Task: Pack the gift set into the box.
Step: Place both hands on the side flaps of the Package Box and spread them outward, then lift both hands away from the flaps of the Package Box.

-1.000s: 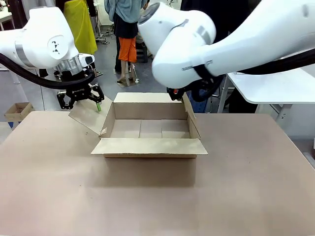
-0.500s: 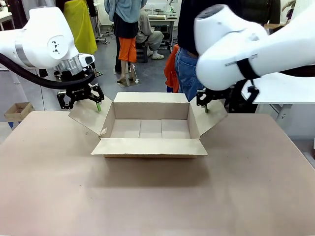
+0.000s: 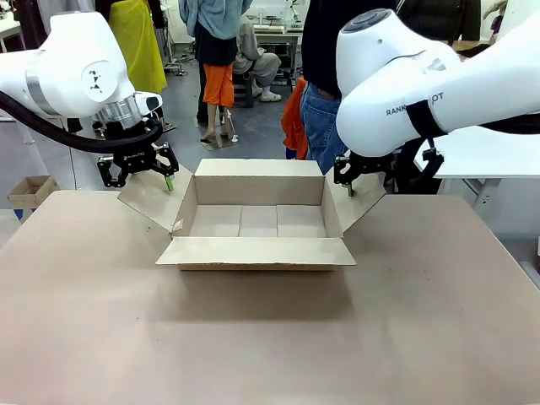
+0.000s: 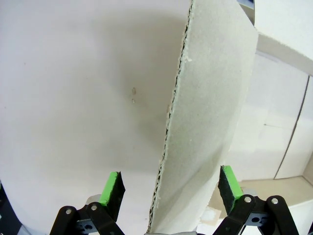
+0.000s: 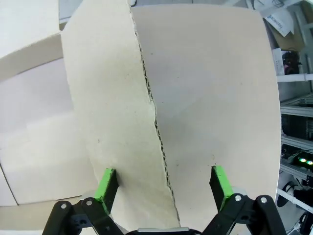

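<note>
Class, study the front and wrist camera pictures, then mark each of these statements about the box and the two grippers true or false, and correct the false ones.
1. The top of the box is folded shut. False: its flaps stand open, and the near flap is folded outward.
2. The left gripper has the edge of the left flap between its open fingers. True.
3. The right gripper is clamped shut on the right flap. False: its jaws stand wide apart, with that flap's edge between them.
4. The inside of the box is bare cardboard with nothing packed in it. True.
</note>
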